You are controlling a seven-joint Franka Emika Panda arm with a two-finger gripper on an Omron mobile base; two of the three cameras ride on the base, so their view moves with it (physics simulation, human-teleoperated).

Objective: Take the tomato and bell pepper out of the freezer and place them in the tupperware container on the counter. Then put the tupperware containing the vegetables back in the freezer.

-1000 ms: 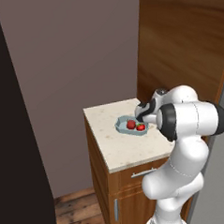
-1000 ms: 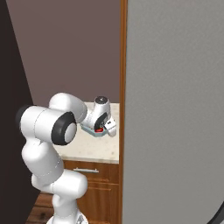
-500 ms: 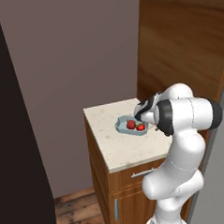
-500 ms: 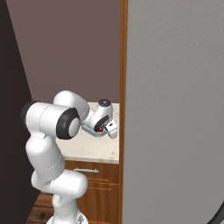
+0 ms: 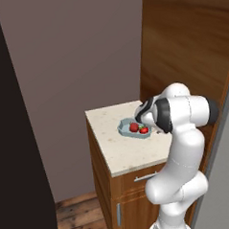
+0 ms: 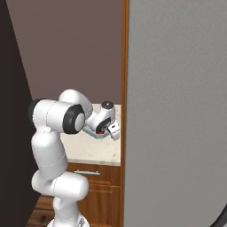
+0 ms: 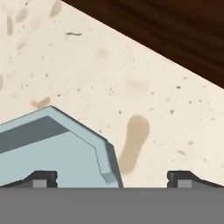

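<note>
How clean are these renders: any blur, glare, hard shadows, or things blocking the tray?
Left base view: even flat light, no glare, sharp; tupperware container with tomato and bell pepper is clear, the arm covering its right end. Right base view: the grey freezer door takes the right half, the hand hides most of the container. Hand view: crisp, a soft shade inside the container rim; counter speckles readable.

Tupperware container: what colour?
Light blue-grey, plain; the tupperware container shows best in the hand view.
</note>
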